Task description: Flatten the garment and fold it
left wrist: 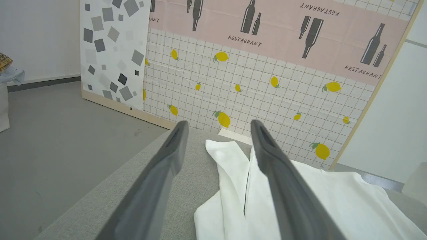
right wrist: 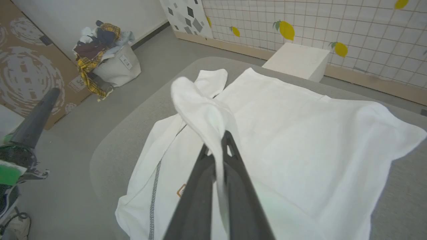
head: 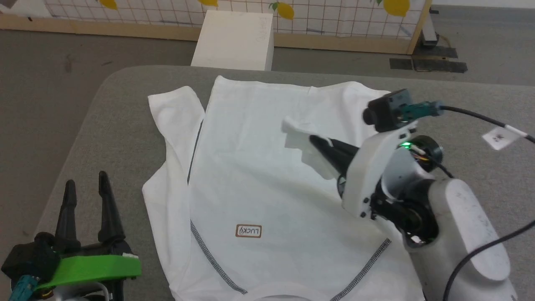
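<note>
The garment (head: 259, 179) lay spread on the grey table (head: 125, 104), neckline toward the robot, with its left sleeve still rumpled along the side. The right gripper (head: 314, 140) was clenched on a flap of the cloth and held it above the shirt's middle. The left gripper (head: 86, 179) stood released and empty near the table's left edge. The thin fabric could probably slip from so narrow a pinch under a sharp pull. Excess travel could drag the lower layer into wrinkles. A release from that height could land the flap crooked.
</note>
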Available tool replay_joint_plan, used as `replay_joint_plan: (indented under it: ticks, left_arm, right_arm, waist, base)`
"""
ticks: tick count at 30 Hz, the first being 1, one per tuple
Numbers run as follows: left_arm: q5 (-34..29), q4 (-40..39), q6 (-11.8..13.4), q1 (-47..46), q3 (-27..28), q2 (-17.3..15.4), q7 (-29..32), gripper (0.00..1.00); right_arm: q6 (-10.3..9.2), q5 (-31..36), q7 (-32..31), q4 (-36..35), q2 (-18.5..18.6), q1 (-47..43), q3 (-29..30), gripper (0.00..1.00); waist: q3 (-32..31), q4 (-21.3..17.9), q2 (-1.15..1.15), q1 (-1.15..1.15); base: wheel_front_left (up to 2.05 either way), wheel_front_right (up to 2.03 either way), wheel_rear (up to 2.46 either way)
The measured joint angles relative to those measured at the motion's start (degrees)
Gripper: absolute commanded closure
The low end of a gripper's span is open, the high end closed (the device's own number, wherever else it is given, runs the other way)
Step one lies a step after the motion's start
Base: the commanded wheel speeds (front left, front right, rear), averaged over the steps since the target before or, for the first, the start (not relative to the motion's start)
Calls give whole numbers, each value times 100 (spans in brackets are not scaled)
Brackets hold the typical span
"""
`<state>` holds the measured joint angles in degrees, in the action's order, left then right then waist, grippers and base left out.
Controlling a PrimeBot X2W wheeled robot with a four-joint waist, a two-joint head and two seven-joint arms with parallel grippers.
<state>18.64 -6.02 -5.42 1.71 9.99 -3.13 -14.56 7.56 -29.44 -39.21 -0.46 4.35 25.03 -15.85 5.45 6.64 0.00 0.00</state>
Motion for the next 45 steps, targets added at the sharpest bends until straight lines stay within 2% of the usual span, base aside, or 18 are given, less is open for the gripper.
replay_joint_plan:
  ticks: [6, 13, 14, 15, 21, 28, 32, 36, 41, 45]
  left_arm:
    - [18, 63, 0, -52, -91, 2, 0, 0]
    - [60, 144, 1, -75, -140, 3, 0, 0]
    - [68, 155, 1, -86, -146, 3, 1, 0]
    - [81, 167, 1, -98, -152, 3, 0, 0]
    - [100, 238, 2, -119, -155, 3, 0, 0]
    - [47, 328, -1, -116, -91, 5, 0, 0]
    - [38, 363, -15, -113, -74, 4, 0, 0]
    - [31, 375, -41, -102, -75, -1, 0, 0]
    - [32, 414, -56, -105, -103, -1, 0, 0]
    - [33, 494, -56, -126, -132, -1, 0, 0]
  right_arm:
    - [0, -123, 313, 1088, -124, 464, -751, 100]
    - [0, -407, 527, 2150, -134, 560, -1809, 100]
    - [0, -502, 572, 2225, -134, 560, -1929, 60]
    - [0, -642, 604, 2295, -134, 560, -2047, 0]
    - [0, -1313, 1047, 2410, -149, 783, -2049, 0]
    - [0, -1390, 1629, 2248, -76, 1124, -990, 0]
    - [0, -1211, 2034, 1969, 186, 1084, -66, 0]
    - [0, -799, 2526, 1547, 397, 651, 1068, 0]
    - [0, -299, 2974, 1029, 309, -152, 2492, 0]
    - [0, 48, 3061, 690, 120, -698, 3106, 0]
  waist:
    - [119, 189, 0, 0]
    - [309, 346, 0, 0]
    - [328, 358, 0, 0]
    - [346, 369, 0, 0]
    - [341, 317, 0, 0]
    - [191, 117, 0, 0]
    - [76, -23, 0, 0]
    - [-12, -173, 0, 0]
    - [-38, -344, 0, 0]
    - [16, -423, 0, 0]
  base:
    - [0, 0, 0]
    - [0, 0, 0]
    - [0, 0, 0]
    - [0, 0, 0]
    - [0, 0, 0]
    - [0, 0, 0]
    - [0, 0, 0]
    - [0, 0, 0]
    - [0, 0, 0]
    - [0, 0, 0]
